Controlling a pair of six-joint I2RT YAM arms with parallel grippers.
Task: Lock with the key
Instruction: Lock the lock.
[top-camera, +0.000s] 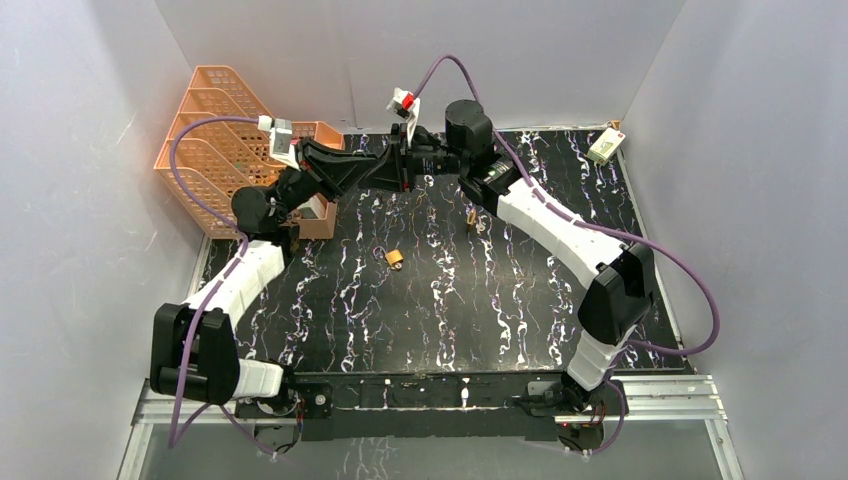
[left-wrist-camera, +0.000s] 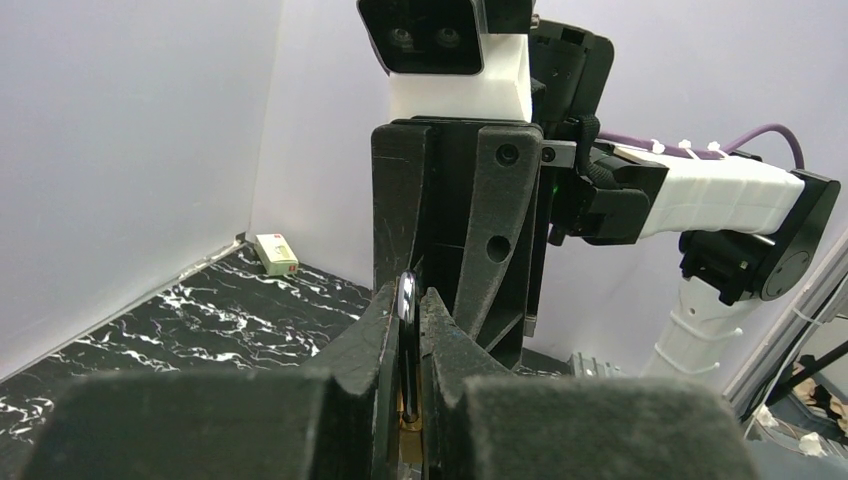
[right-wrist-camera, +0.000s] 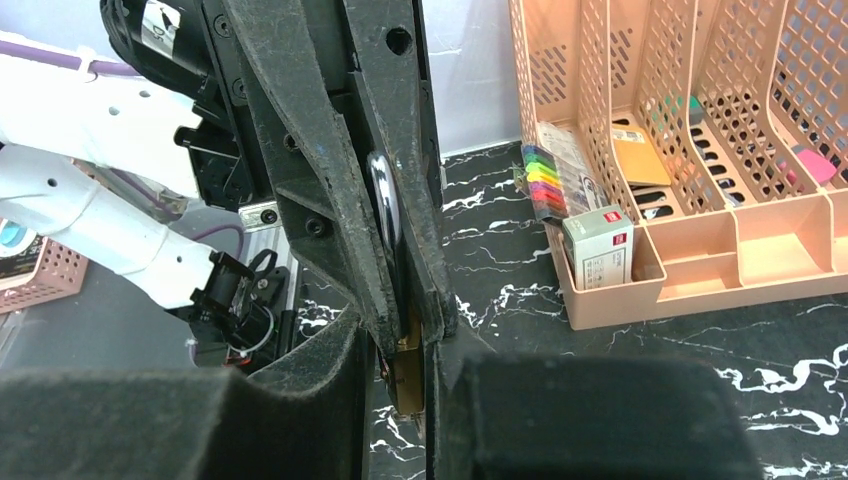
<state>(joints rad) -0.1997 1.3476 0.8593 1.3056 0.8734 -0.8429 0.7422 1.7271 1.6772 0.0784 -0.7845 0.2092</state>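
- Top view: the jaws of the left gripper (top-camera: 393, 168) and of the right gripper (top-camera: 416, 160) meet tip to tip in the air, over the far part of the black marbled table (top-camera: 520, 300). What sits between them is too small to make out here. A small brass piece (top-camera: 395, 258) lies on the table below the jaws, toward the arm bases, and neither arm holds it.
- Left wrist view: your left jaws are nearly closed on a thin silvery flat metal piece (left-wrist-camera: 407, 300), most likely the key. Its long axis runs along the fingers and points straight out at the right jaws, which face it head on.
- Right wrist view: your right jaws are partly closed, clamping a small brass block (right-wrist-camera: 405, 368), probably the lock body. The silvery piece meets it from directly ahead, in line with it. You cannot tell how deep it sits. The coming move looks like your left jaws letting go of the silvery piece while the right arm holds firm.
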